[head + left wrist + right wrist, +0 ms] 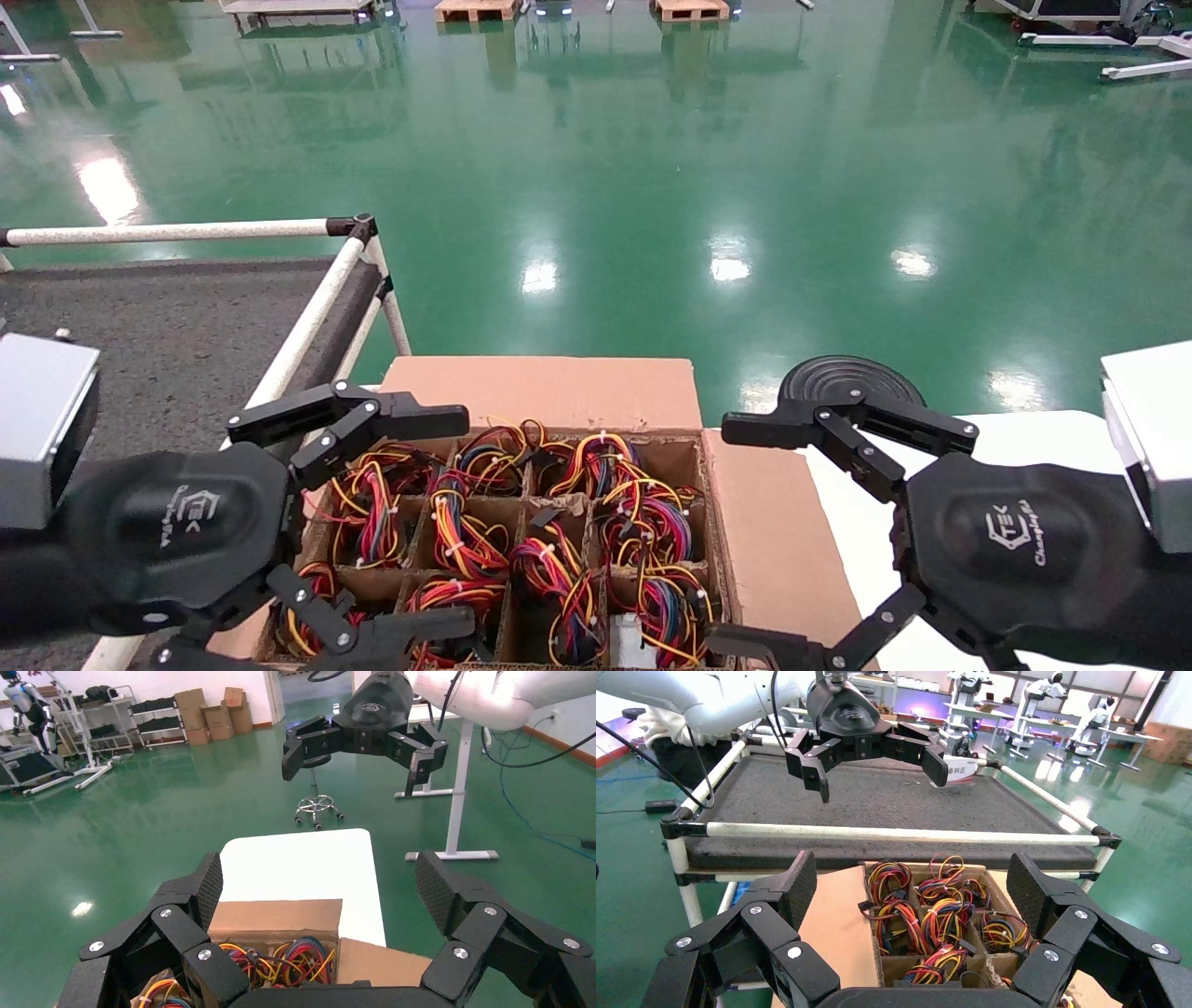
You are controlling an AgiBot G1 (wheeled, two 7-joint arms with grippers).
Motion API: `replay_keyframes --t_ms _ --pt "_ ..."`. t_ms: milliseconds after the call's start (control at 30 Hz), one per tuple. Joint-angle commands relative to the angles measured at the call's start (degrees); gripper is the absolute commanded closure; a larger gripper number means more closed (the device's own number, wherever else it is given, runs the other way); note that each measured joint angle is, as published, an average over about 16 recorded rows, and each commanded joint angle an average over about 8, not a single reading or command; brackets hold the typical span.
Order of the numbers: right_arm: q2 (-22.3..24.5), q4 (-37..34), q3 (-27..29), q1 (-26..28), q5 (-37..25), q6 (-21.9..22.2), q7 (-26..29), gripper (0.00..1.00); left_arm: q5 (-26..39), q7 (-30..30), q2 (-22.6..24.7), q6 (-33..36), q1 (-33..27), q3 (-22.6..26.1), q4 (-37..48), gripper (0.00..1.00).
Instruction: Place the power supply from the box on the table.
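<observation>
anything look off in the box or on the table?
Nothing stands out. The box sits upright, wire bundles in its cells; the table shows no spill. Left gripper and right gripper hover open, holding nothing.

- Glossy green floor point(596, 168) fills the room and mirrors bright ceiling lights.
- Wooden pallets point(689, 9) sit at the far edge of the floor.
- Metal shelves point(144, 720) and stacked cartons point(211, 709) stand against a white wall point(140, 679).
- A wheeled stool point(318, 804) stands on the floor near a white post point(458, 790).
- Other robots point(1039, 702) stand at far desks.
</observation>
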Motion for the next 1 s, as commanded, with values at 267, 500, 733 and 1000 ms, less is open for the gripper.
replay_keyframes --t_ms 267,500,733,1000 --pt "0.0 0.0 0.0 0.0 0.0 0.0 0.0 0.00 0.0 0.0 0.0 0.0 0.0 0.0 0.0 0.00" --pt "0.0 0.0 0.0 0.0 0.0 0.0 0.0 0.00 0.0 0.0 0.0 0.0 0.0 0.0 0.0 0.00" --pt "0.0 0.0 0.0 0.0 0.0 0.0 0.0 0.81 0.0 0.0 0.0 0.0 0.0 0.0 0.0 0.00" --pt "0.0 0.0 0.0 0.0 0.0 0.0 0.0 1.00 0.0 0.0 0.0 0.0 0.0 0.0 0.0 0.00"
